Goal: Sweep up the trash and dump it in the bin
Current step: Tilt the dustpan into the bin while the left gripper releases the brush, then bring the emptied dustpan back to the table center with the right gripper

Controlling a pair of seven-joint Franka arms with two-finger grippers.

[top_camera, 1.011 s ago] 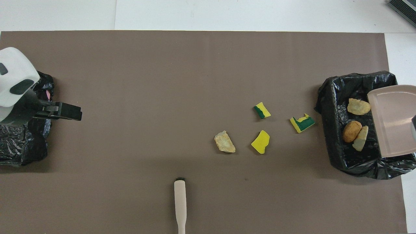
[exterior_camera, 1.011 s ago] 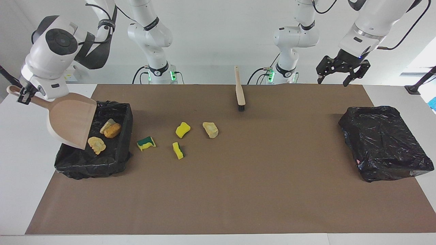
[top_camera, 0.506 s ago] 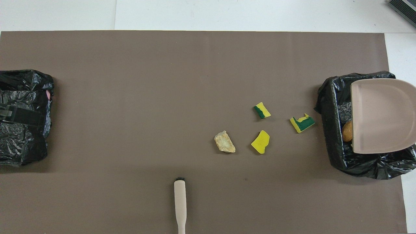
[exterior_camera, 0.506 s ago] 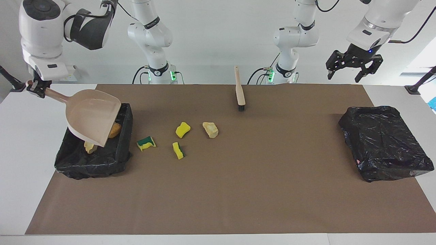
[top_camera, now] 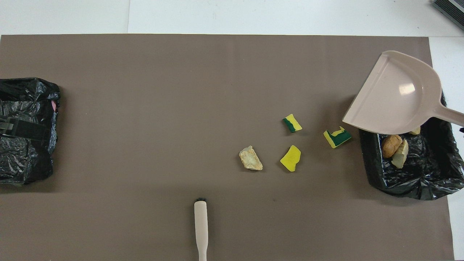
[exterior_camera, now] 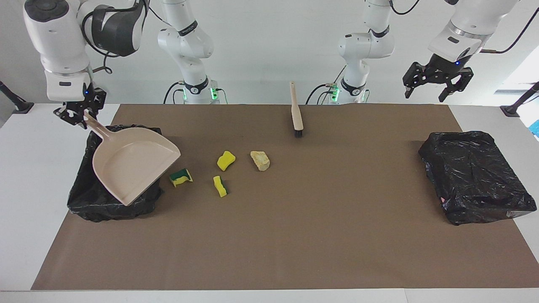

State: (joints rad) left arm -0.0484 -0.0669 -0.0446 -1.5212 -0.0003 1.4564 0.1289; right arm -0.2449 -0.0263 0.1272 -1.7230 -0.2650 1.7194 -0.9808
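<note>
Right gripper (exterior_camera: 80, 114): clamped on the handle of the beige plastic dustpan (exterior_camera: 131, 165), held empty above the black-lined bin (top_camera: 431, 177) at the right arm's end.
Left gripper (exterior_camera: 436, 86): fingers spread, empty, waiting over the left arm's end.
Trash: three sponge bits (exterior_camera: 181, 177) and one pale lump (exterior_camera: 260, 160) on the brown mat (exterior_camera: 294, 235), near the bin; an orange-brown lump (top_camera: 392, 146) and pale pieces inside it.
Doing it well: lower the pan's lip flat beside the sponges; the beige hand brush (exterior_camera: 296, 112) lies nearer the robots.
Hidden: the pan covers part of the bin.

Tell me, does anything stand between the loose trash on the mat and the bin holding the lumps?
Nothing on the mat does. The green-and-yellow sponge bit lies beside the bin; the dustpan hangs over that bin.
</note>
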